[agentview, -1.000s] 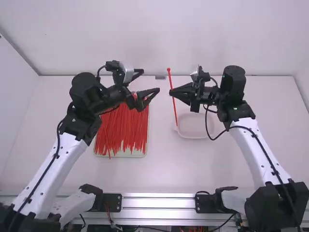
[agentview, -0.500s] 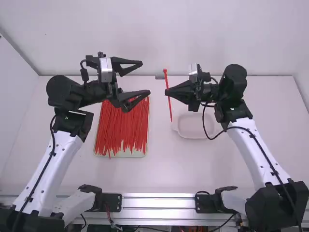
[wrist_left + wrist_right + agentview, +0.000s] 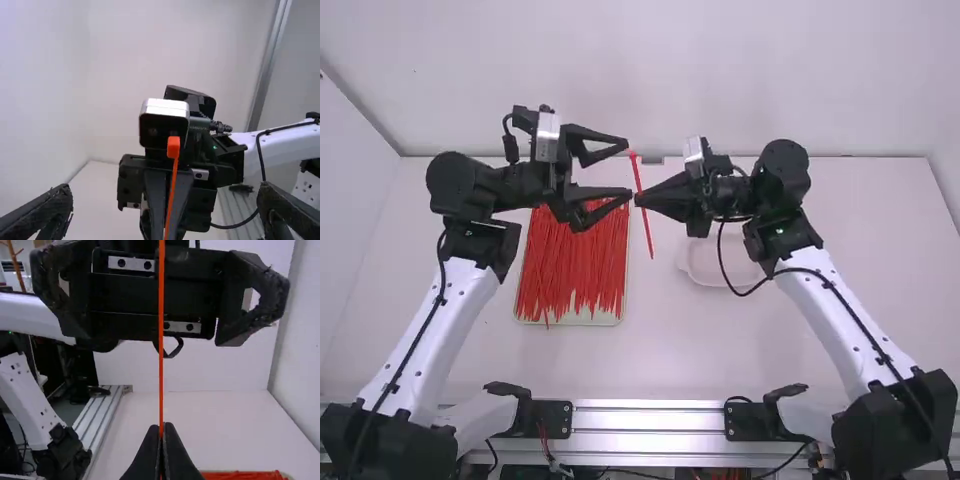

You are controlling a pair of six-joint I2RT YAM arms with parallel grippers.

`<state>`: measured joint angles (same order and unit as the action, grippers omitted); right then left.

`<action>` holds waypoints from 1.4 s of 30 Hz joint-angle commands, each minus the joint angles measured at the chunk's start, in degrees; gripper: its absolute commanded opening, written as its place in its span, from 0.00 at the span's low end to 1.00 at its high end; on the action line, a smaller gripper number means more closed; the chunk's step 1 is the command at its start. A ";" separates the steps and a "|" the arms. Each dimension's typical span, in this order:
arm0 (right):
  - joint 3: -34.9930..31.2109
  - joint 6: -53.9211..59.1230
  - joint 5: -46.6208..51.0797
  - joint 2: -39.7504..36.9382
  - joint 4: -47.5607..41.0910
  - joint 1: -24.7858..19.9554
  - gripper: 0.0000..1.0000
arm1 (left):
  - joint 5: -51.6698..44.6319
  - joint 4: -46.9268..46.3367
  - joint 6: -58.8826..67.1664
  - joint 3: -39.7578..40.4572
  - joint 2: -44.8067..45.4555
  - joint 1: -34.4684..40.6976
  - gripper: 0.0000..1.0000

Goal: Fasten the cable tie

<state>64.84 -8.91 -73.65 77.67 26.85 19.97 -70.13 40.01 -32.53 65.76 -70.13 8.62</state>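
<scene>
Plain white walls (image 3: 620, 60) enclose the white table (image 3: 720, 330) (aluminium rail (image 3: 650, 410) along front).

The right gripper (image 3: 642, 200) is clamped on the upright cable tie (image 3: 647, 232) at mid-length; the left gripper (image 3: 618, 176) faces it from the tie's other side, fingers (image 3: 600, 142) spread wide beside its head; both wrists point toward each other.

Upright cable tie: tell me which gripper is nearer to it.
Right. The right gripper is shut on the cable tie; the left gripper stands open beside its top end.
</scene>
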 commanded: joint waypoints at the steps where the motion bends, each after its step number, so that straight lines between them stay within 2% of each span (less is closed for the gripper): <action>1: 1.95 -1.84 2.12 -0.50 0.26 1.18 0.00 | -1.01 1.20 -2.86 1.31 0.35 0.48 0.86; 3: 1.95 -1.79 2.14 -0.50 0.22 1.95 0.00 | -1.03 2.49 -3.98 1.31 0.37 0.37 0.61; 5: 1.95 -1.79 2.12 -0.50 0.24 2.40 0.00 | -0.98 2.51 -4.31 1.31 0.37 0.39 0.47; 7: 1.95 -1.84 2.16 -0.50 0.35 2.67 0.00 | -1.01 2.40 -4.28 1.31 0.37 0.42 0.41; 11: 1.95 -2.05 2.10 -0.52 1.14 2.54 0.00 | -1.01 2.10 -4.35 1.31 0.37 0.44 0.36; 13: 1.95 -3.15 2.14 -0.52 1.51 2.67 0.00 | -0.94 2.08 -4.35 1.31 0.37 0.44 0.26; 15: 1.95 -3.10 2.14 -0.52 1.51 2.58 0.00 | -0.81 2.05 -5.03 1.31 0.37 0.44 0.04; 16: 1.95 -3.08 2.16 -0.52 1.46 2.58 0.00 | -0.83 2.10 -5.60 1.31 0.37 0.44 0.02; 19: 1.95 -3.15 2.12 -0.52 1.44 2.60 0.00 | -0.81 2.49 -5.62 1.31 0.35 0.52 0.05; 20: 1.95 -3.10 2.14 -0.52 1.44 2.60 0.00 | -0.79 2.54 -5.57 1.31 0.35 1.18 0.16; 24: 1.95 -3.17 2.12 -0.52 1.44 2.60 0.00 | -0.31 2.49 -4.39 1.31 0.37 2.10 0.26; 25: 1.95 -3.13 2.12 -0.52 1.44 2.60 0.00 | 0.28 2.45 -4.07 1.31 0.37 2.34 0.31; 26: 1.95 -3.13 2.08 -0.52 1.42 2.60 0.00 | 0.61 2.47 -4.11 1.31 0.37 2.27 0.23; 27: 1.95 -3.17 1.90 -0.50 1.42 2.58 0.00 | 0.70 2.49 -4.09 1.31 0.37 2.12 0.04; 28: 1.95 -3.15 1.84 -0.50 1.42 2.58 0.00 | 0.66 2.49 -4.09 1.31 0.37 2.01 0.02; 32: 1.95 -3.34 1.70 -0.52 1.40 2.58 0.00 | 0.52 2.51 -4.11 1.31 0.37 1.99 0.02; 34: 1.95 -3.32 1.68 -0.52 1.40 2.58 0.00 | 0.48 3.13 -4.15 1.31 0.37 1.33 0.06; 37: 1.95 -3.32 1.62 -0.50 1.40 2.47 0.00 | 0.46 2.95 -4.13 1.31 0.37 0.66 0.07; 42: 1.95 -3.30 1.64 -0.52 1.29 2.43 0.00 | 0.55 2.93 -4.13 1.31 0.37 1.11 0.02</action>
<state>64.86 -11.99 -71.79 77.67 27.94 22.50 -69.63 42.52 -37.06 65.76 -70.13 9.76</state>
